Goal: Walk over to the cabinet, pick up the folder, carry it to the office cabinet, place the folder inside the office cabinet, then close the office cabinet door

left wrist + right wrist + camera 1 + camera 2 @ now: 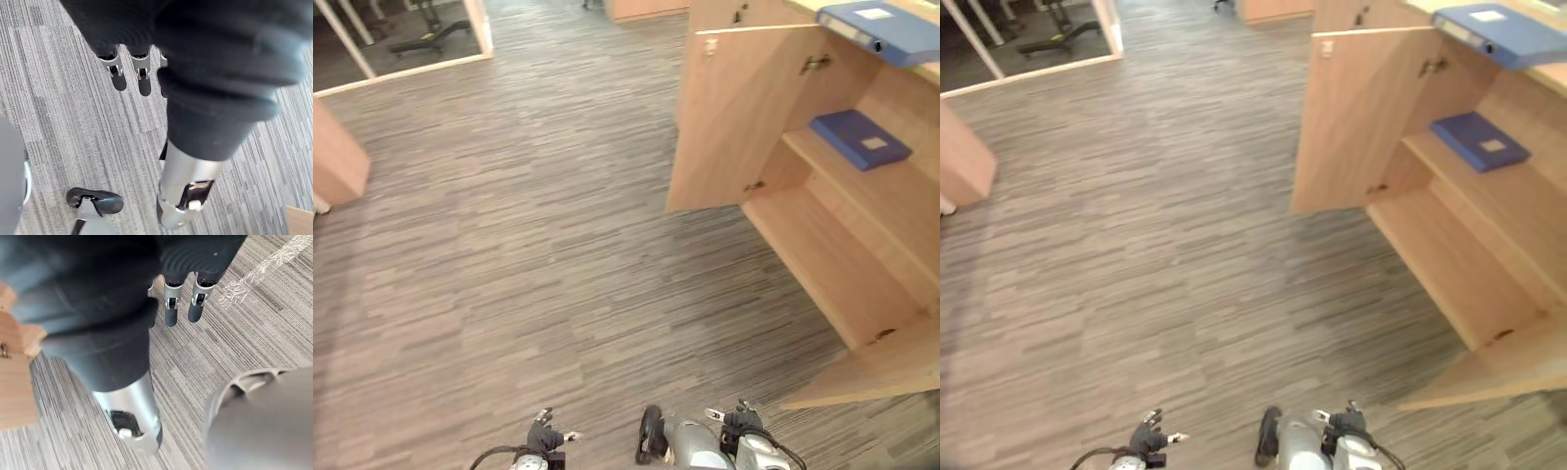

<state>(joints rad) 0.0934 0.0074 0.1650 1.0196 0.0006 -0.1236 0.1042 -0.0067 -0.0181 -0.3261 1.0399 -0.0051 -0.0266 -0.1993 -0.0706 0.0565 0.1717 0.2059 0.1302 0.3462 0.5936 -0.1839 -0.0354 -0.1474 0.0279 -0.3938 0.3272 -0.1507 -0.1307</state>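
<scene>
Left eye view: approach step, I judge. Turn right, stop square w/ office cabinet, door open. Blue folder, flat, white label, lies atop it, well ahead-right of right hand; second folder on shelf inside.
Left wrist view: left hand fingers straight, empty.
Right wrist view: right hand likewise.

The cabinet is smooth pale wood; the shelved folder and streaky floor look matt.
</scene>
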